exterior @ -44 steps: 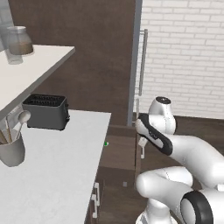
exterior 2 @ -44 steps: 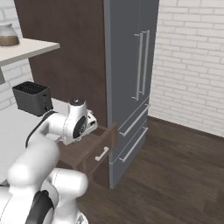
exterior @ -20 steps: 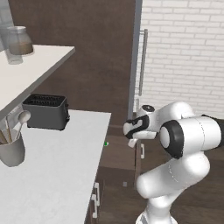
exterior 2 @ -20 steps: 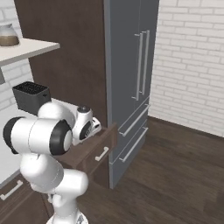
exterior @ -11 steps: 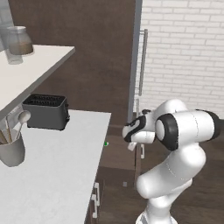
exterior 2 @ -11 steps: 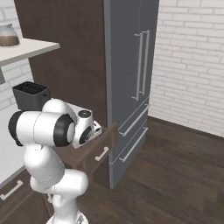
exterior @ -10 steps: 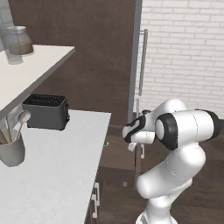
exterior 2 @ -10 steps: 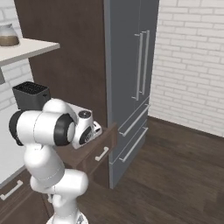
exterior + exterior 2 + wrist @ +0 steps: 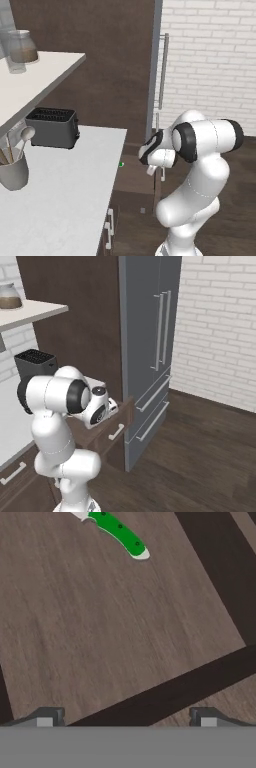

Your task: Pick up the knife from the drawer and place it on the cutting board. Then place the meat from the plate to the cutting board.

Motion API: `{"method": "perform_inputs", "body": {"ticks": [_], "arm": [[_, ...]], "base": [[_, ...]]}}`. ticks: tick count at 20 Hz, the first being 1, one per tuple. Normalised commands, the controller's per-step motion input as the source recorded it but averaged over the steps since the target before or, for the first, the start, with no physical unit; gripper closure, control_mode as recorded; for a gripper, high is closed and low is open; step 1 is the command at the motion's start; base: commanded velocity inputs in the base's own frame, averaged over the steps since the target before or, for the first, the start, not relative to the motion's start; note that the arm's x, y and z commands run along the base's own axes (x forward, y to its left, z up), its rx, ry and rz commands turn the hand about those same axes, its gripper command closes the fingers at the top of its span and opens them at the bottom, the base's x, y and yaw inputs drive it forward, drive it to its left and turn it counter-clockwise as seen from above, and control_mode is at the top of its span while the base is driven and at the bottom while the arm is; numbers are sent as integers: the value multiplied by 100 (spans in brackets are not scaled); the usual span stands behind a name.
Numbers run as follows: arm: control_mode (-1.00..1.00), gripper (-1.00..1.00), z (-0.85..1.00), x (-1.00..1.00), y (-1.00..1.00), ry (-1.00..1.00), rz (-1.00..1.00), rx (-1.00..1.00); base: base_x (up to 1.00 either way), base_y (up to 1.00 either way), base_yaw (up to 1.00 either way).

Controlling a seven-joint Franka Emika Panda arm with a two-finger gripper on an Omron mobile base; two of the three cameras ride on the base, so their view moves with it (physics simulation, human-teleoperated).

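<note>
The knife lies on the wooden floor of the open drawer, its green handle at the top of the hand view and its blade cut off by the edge. My gripper hangs above the drawer floor, open, with nothing between its fingertips; the knife is well ahead of them. In the left base view my gripper points down over the drawer, and a speck of green marks the knife by the counter edge. The cutting board, the plate and the meat are out of view.
A white counter runs left of the drawer, carrying a black toaster and a cup of utensils. A tall grey fridge with long handles stands right beside the drawer front. Dark wood floor lies to the right.
The arm has reared up and tipped its hand down over the open drawer, edging toward the counter side. The jaws have stayed wide apart.
</note>
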Motion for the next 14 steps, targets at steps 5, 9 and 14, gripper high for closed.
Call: {"method": "perform_inputs", "body": {"ticks": [5, 9, 14], "arm": [[-100, -100, -24, 0, -22, 0, 0, 0], [-100, -100, -30, 0, -36, 0, 0, 0], [-100, -100, -41, 0, -50, 0, 0, 0]], "base": [[0, 0, 0], [0, 0, 0], [0, 0, 0]]}}
